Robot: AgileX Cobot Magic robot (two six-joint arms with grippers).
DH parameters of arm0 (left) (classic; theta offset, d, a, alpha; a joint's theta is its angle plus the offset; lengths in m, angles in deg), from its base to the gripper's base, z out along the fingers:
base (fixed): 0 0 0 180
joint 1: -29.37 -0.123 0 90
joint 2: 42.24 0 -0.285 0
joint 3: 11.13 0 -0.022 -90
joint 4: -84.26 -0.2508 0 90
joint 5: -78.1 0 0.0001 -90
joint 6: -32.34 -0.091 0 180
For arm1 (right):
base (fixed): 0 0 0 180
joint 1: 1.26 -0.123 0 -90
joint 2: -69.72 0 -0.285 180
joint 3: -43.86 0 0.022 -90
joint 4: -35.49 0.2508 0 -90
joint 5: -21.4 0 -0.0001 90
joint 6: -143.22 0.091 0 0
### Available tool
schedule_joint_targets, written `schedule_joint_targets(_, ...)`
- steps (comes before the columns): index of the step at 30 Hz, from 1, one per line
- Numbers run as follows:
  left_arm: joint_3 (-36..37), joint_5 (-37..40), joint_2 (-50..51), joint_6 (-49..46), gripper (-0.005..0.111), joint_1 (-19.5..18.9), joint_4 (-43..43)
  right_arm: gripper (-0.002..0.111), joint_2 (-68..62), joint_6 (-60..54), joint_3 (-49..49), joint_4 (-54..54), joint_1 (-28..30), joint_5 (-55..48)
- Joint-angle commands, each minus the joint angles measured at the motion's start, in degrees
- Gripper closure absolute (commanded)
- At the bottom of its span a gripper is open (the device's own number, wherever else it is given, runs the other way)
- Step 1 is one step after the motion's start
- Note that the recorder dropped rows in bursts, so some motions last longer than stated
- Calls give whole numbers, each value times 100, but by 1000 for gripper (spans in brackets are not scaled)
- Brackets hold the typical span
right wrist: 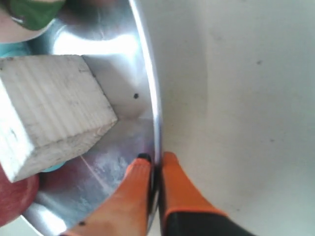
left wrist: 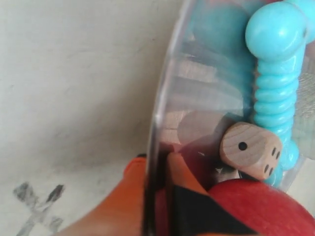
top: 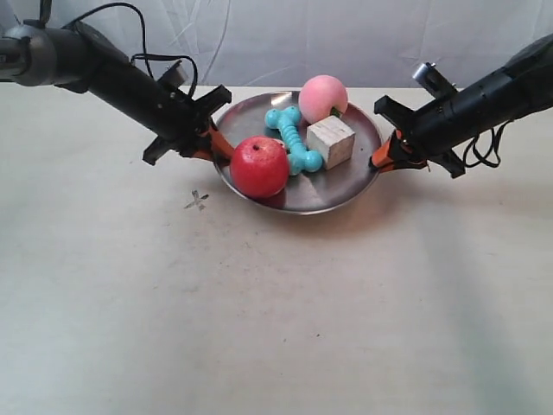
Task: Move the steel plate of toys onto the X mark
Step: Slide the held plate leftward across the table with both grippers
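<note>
Steel plate (top: 335,188) is near the far edge of the desk (top: 276,328), about midway along that edge. We cannot tell whether it rests on the surface or is raised slightly.

Contents: red apple (top: 259,166) on the side toward the left arm. Pink peach (top: 323,97) at the far side of the plate. Turquoise bone (top: 294,140) between them. Pale wooden cube (top: 331,142) just beside the bone, toward the right arm. In the left wrist view we also see a small wooden die (left wrist: 251,150) with dark dots, touching the bone and just beside the apple.

Left gripper (left wrist: 156,160): orange fingers clenched on the plate rim, one inside, one outside, next to the apple. This is the arm at the exterior view's left.

Right gripper (right wrist: 156,158): orange fingers pinched on the opposite rim, near the cube.

X mark (top: 197,201) is drawn on the bare desk just beside the plate, on the left gripper's side and slightly toward the near edge. The plate does not cover it.
</note>
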Motion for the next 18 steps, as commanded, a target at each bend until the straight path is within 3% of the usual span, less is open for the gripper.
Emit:
schedule_joint_targets(1,-32,362,-265,144,107,-50,-613,109,149,-131,-151,305,-534,-507)
schedule_joint_targets(8,253,684,-553,179,107,-470,-1047,109,149,105,-151,323,-1016,-410)
schedule_joint_targets(18,1475,543,-1023,-39,107,-1331,-1400,109,149,275,-151,323,-1714,-119)
